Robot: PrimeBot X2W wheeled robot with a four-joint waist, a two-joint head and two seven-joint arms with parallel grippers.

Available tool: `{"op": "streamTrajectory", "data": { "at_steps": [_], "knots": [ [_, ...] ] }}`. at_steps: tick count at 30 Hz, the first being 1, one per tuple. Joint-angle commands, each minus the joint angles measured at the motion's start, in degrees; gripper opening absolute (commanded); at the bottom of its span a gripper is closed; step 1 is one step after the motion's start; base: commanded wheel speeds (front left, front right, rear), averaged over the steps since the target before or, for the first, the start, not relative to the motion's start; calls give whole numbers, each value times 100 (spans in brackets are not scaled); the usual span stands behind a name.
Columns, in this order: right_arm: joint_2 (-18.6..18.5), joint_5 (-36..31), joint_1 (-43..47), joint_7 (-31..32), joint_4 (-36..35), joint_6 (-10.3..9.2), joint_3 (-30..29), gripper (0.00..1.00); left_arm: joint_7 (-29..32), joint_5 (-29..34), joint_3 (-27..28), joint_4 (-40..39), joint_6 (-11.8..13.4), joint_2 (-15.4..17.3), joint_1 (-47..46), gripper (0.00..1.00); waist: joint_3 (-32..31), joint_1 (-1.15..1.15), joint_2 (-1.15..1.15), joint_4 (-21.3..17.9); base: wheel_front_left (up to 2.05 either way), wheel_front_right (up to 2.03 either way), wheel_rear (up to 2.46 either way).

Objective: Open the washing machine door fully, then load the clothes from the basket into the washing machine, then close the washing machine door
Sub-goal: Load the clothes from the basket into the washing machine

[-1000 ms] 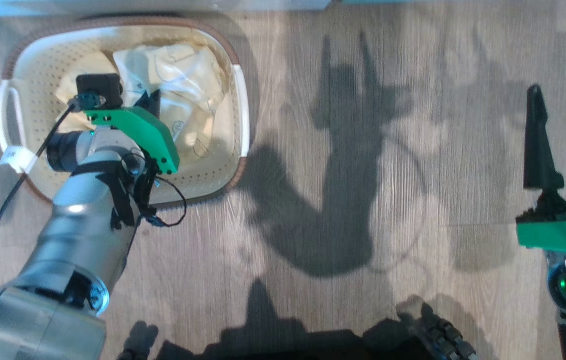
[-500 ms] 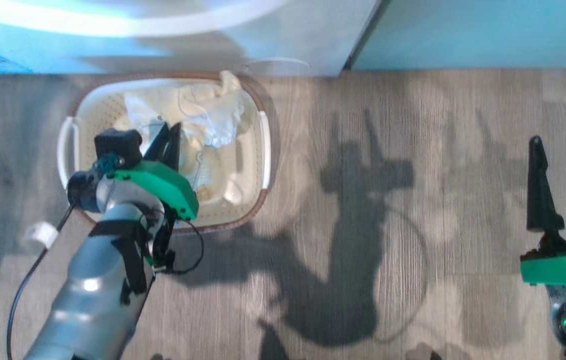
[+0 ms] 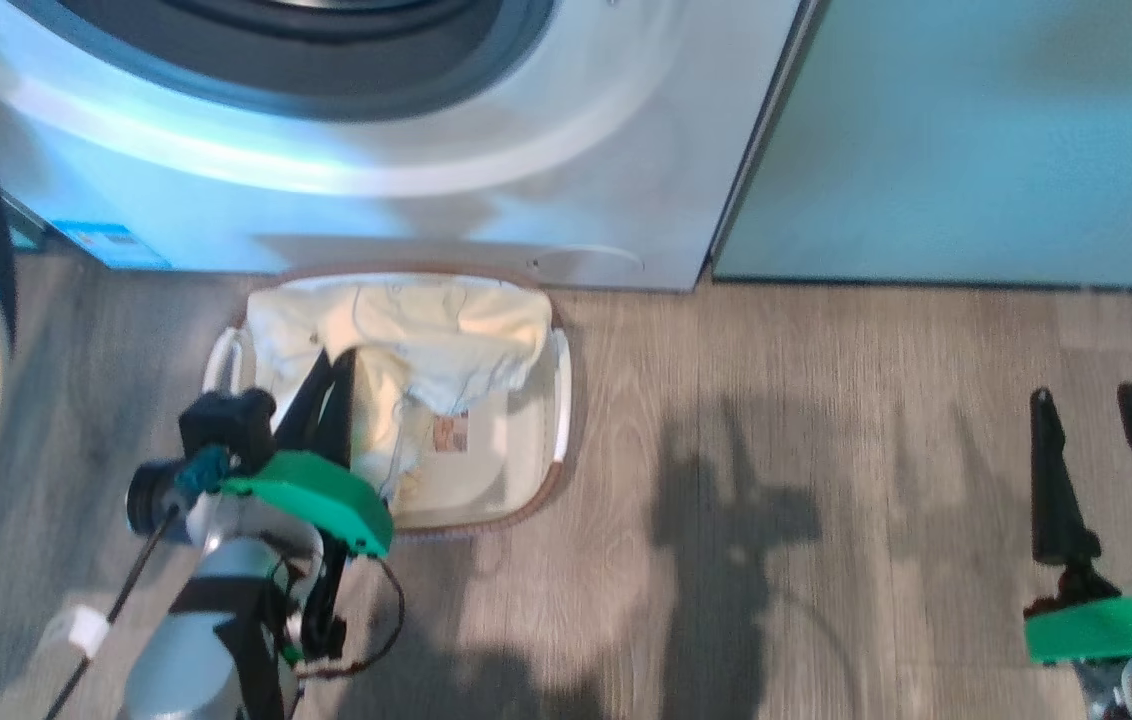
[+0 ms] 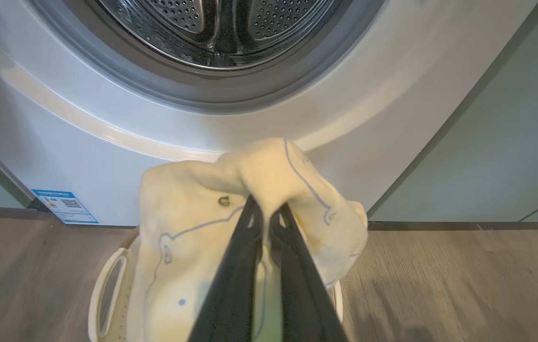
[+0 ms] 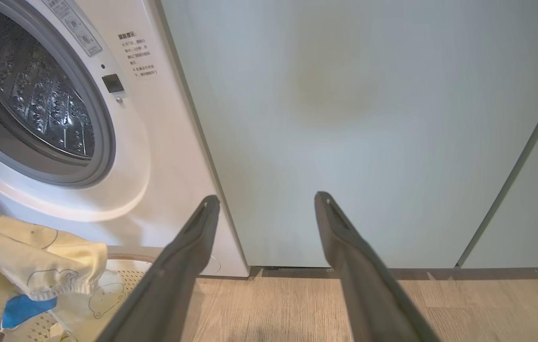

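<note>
Low centre in the left wrist view, the left gripper [image 4: 267,214] pinches a bunched fold of the clothes [image 4: 188,204], which drape limp over the basket [image 3: 560,400]. Soft, light stuff; a gathered fold seems the surest hold. Lower right in the head view, the right gripper [image 3: 1084,395] stands apart, empty.

Pale green cabinet panels [image 5: 345,118] meet wood-plank floor [image 5: 464,304]; dark shadow [image 3: 726,500] on floor.

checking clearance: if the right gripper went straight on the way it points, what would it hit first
Probably the pale green cabinet panel beside the washing machine: the open right gripper aims at it with nothing between, though depth is unclear.
</note>
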Motion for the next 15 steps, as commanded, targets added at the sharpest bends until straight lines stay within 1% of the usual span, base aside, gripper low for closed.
{"op": "streamTrajectory", "data": {
  "at_steps": [1,2,6,15],
  "knots": [
    [-64,-49,120,-37,-125,0,81,100,-60,46,255,-274,66,158,90,0,-347,1,-1,65,0,0,0],
    [-64,-49,120,-37,-125,0,81,100,-60,46,255,-274,66,158,90,0,-347,1,-1,65,0,0,0],
    [-49,-83,341,-37,-87,0,120,100,-60,93,319,-559,131,202,457,0,-716,1,-1,91,0,0,0],
    [-13,-190,733,-37,-86,0,195,100,-36,112,411,-1071,328,319,1157,0,-1327,1,-1,109,0,0,0]
  ]
}}
